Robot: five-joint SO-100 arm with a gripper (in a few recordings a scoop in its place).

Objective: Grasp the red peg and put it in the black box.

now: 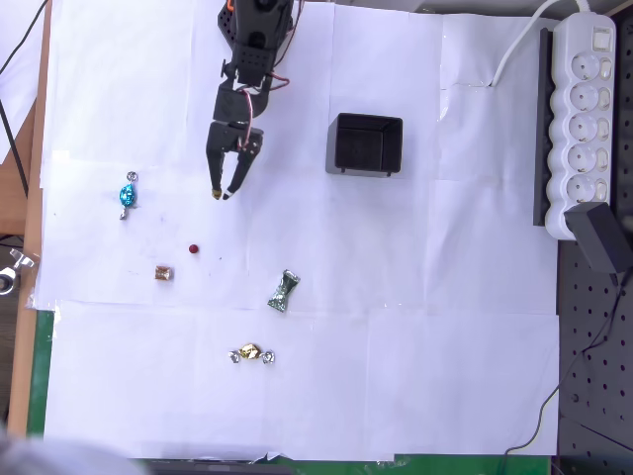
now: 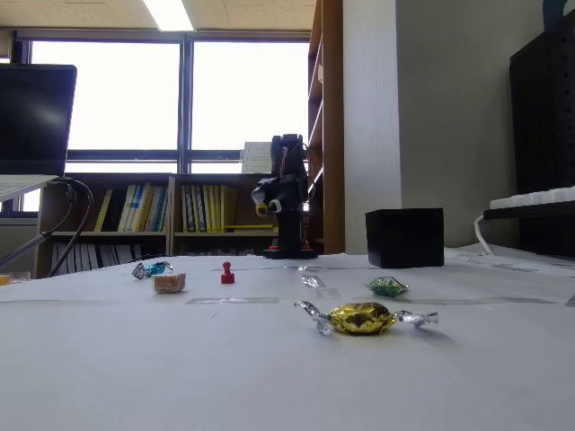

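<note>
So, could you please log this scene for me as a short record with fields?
target: tiny dark red round peg, standing free on the white paper
goal: small square black plastic box, nothing visible inside in the overhead view
claw: black two-finger claw, slightly open, holding nothing, apart from the peg
clutter: blue wrapped candy, brown-gold square candy, green wrapped candy, gold wrapped candy
edge: white power strip

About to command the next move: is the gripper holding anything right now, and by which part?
Nothing is held. The gripper hangs open above the paper, and the red peg stands apart from it, ungrasped.
</note>
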